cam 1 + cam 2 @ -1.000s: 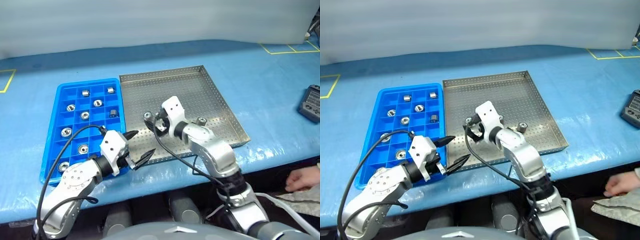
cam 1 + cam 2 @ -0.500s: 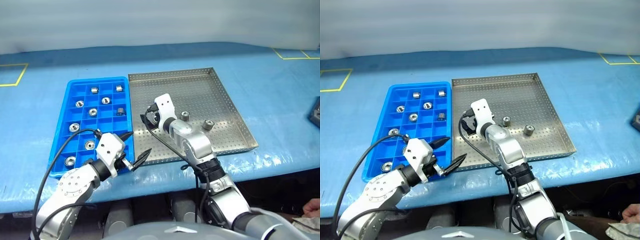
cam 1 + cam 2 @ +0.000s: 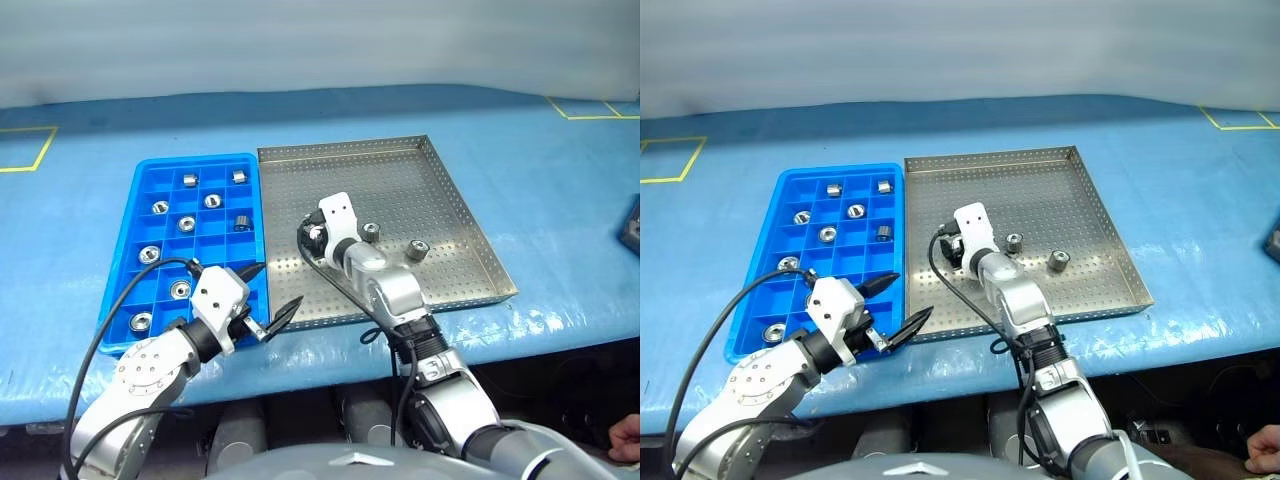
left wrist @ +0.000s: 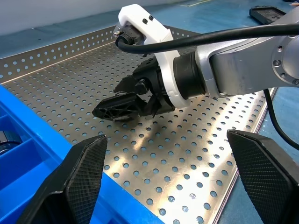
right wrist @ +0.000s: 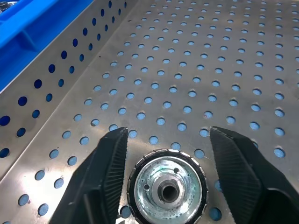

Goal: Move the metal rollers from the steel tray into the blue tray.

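The steel tray (image 3: pixel 350 148) lies mid-table with the blue tray (image 3: pixel 122 262) against its left side. My right gripper (image 3: pixel 312 238) is low over the steel tray's left part. Its fingers (image 5: pixel 112 177) sit on either side of a metal roller (image 5: pixel 168 186) that rests on the perforated floor, not yet shut on it. Two more rollers (image 3: pixel 371 232) (image 3: pixel 416 250) lie to its right. Several rollers (image 3: pixel 160 207) sit in the blue tray's compartments. My left gripper (image 3: pixel 278 285) hovers open over the near edge where the two trays meet, holding nothing.
Blue sheeting covers the table, with yellow tape marks (image 3: pixel 30 150) at the far left and far right. A dark device (image 3: pixel 633 225) lies at the right edge. A person's hand (image 3: pixel 628 432) shows low at the right, off the table.
My right gripper has sunk to the steel tray's floor and is closing around a roller. The left gripper has stayed where it was. The camera shifted early on.
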You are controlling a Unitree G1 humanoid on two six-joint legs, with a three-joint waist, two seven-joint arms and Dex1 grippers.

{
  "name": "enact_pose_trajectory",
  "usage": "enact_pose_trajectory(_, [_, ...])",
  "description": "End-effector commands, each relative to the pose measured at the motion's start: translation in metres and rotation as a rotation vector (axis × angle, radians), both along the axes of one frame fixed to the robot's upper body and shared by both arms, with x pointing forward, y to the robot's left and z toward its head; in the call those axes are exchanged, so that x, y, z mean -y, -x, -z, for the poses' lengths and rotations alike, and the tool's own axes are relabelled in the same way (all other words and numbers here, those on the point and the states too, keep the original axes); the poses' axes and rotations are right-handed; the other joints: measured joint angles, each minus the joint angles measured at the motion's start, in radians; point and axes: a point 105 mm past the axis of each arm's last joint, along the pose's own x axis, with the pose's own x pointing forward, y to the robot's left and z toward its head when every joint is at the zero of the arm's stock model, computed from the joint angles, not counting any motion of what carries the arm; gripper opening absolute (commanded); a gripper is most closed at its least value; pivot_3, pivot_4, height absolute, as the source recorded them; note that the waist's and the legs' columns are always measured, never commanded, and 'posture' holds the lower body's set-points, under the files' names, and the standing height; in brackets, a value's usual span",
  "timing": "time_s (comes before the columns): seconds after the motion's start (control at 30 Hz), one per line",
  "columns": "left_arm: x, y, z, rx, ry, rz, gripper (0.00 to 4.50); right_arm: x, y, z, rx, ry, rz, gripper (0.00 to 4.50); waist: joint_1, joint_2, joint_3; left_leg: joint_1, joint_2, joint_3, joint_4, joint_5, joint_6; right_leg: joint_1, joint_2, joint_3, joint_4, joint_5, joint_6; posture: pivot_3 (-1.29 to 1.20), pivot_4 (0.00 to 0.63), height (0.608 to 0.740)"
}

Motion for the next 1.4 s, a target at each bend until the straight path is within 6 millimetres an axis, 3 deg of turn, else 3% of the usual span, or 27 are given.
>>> enact_pose_trajectory(0.03, [0.005,0.002,-0.016,0.076,0.018,0.012,4.5,-0.002,0.001,-0.007,0.026,-0.018,-0.003,1.7,0.0,0.0,0.0,0.0,0.0,0.0,0.0,0.0,0.0,0.0,0.0,0.0,0.0,0.0,0.0,0.03,0.15,0.74])
enact_pose_trajectory(0.2, [0.002,0.001,-0.016,0.089,0.023,-0.029,4.5,-0.007,0.007,-0.009,0.023,-0.014,-0.04,1.71,0.003,0.0,0.0,0.0,0.0,0.0,0.0,0.0,0.0,0.0,0.0,0.0,0.0,0.0,0.0,0.06,0.15,0.74])
enact_pose_trajectory(0.3, [-0.003,-0.001,-0.018,0.12,0.032,-0.107,4.5,-0.017,0.007,-0.028,0.078,-0.031,-0.082,1.71,0.011,0.0,0.0,0.0,0.0,0.0,0.0,0.0,0.0,0.0,0.0,0.0,0.0,0.0,0.0,0.1,0.15,0.74])
enact_pose_trajectory(0.43, [-0.014,-0.003,-0.021,0.151,0.046,-0.218,4.5,-0.041,0.007,-0.066,0.192,-0.066,-0.171,1.71,0.026,0.002,0.001,0.0,0.0,0.0,0.0,0.0,0.0,0.0,0.0,0.0,0.0,0.0,0.0,0.14,0.15,0.74])
enact_pose_trajectory(0.57, [-0.028,0.002,-0.019,0.163,0.047,-0.33,4.5,-0.074,0.012,-0.092,0.262,-0.103,-0.285,1.71,0.047,0.002,0.001,0.0,0.001,0.0,0.0,0.0,0.0,-0.001,0.001,-0.001,0.001,0.0,0.0,0.22,0.15,0.74])
enact_pose_trajectory(0.67, [-0.034,0.008,-0.017,0.167,0.052,-0.376,4.5,-0.091,0.017,-0.1,0.276,-0.129,-0.351,1.71,0.072,0.002,0.001,0.0,0.001,0.0,-0.002,0.0,0.0,-0.001,0.0,-0.001,0.0,-0.001,-0.001,0.26,0.15,0.74])
enact_pose_trajectory(0.9, [-0.044,0.018,-0.014,0.193,0.056,-0.471,4.5,-0.127,0.028,-0.09,0.242,-0.15,-0.479,1.71,0.133,0.002,0.001,-0.001,0.0,0.001,-0.001,-0.001,0.0,-0.001,-0.001,-0.002,-0.002,-0.001,-0.002,0.32,0.15,0.74])
enact_pose_trajectory(1.13, [-0.044,0.021,-0.011,0.188,0.069,-0.493,4.5,-0.14,0.035,-0.071,0.182,-0.15,-0.539,1.71,0.15,0.003,0.002,-0.001,0.001,0.001,-0.002,-0.001,0.0,-0.002,-0.001,-0.002,-0.001,-0.002,-0.002,0.34,0.15,0.74])
enact_pose_trajectory(1.33, [-0.042,0.022,-0.011,0.184,0.075,-0.486,4.5,-0.149,0.039,-0.066,0.149,-0.179,-0.569,1.71,0.151,0.003,0.002,0.0,0.001,0.001,-0.002,-0.001,0.0,-0.002,-0.001,-0.002,-0.002,-0.002,-0.003,0.33,0.15,0.74])
enact_pose_trajectory(1.4, [-0.042,0.021,-0.01,0.182,0.077,-0.48,4.5,-0.151,0.039,-0.066,0.14,-0.187,-0.574,2.43,0.151,0.003,0.002,0.0,0.001,0.001,-0.002,-0.001,0.0,-0.001,-0.001,-0.002,-0.001,-0.002,-0.003,0.32,0.15,0.74])
